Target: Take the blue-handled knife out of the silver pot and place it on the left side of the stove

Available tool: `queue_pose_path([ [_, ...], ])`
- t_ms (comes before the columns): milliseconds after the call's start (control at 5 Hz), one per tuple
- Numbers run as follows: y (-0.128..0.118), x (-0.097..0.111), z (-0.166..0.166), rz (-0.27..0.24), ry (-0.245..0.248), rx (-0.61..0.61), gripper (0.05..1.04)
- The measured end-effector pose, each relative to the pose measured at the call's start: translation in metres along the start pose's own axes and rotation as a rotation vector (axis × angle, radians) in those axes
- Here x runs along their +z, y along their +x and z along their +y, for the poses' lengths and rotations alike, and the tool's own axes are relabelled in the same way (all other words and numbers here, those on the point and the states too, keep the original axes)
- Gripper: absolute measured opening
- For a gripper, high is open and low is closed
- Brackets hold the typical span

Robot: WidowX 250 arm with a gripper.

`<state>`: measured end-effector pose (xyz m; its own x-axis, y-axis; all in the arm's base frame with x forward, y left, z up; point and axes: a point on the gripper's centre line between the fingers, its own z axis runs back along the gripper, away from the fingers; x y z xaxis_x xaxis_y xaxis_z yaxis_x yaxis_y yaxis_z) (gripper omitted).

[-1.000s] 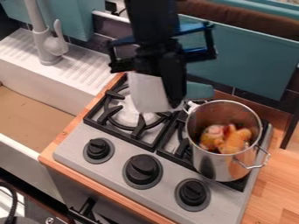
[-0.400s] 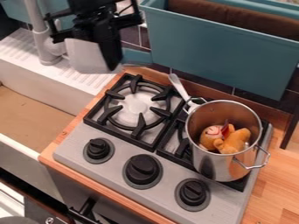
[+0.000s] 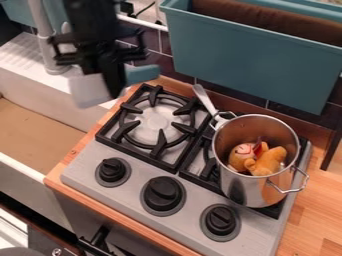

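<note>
Hand point(image 3: 113, 88) at pale object point(image 3: 88, 92), near faucet point(image 3: 51, 52)

The stove point(image 3: 194, 201) sits on the worktop point(image 3: 320, 210), right of the sink point(image 3: 40, 122); the faucet point(image 3: 56, 64) is at the sink's back. The pot point(image 3: 244, 191) stands on the stove's right side (toys point(image 3: 268, 161) inside), right of the left burner point(image 3: 153, 122). Knobs point(image 3: 162, 193) line the front; the bin point(image 3: 247, 65) is behind.

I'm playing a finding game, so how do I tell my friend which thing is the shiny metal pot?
Find the grey stove with three round black knobs. At its right end, near the big blue-green box, stands a tall, round, silver pot. Unlike that box, it shines, has looped wire handles, and holds orange things.
</note>
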<state>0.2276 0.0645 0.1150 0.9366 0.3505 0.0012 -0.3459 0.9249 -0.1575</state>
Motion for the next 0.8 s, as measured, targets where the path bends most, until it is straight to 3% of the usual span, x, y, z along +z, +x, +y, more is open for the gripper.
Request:
queue_pose_path([
  [400, 0.012, -0.040, 0.023, -0.096, 0.047, -0.222, 0.110],
  [800, 0.007, -0.072, 0.019, -0.135, 0.076, -0.328, 0.110],
])
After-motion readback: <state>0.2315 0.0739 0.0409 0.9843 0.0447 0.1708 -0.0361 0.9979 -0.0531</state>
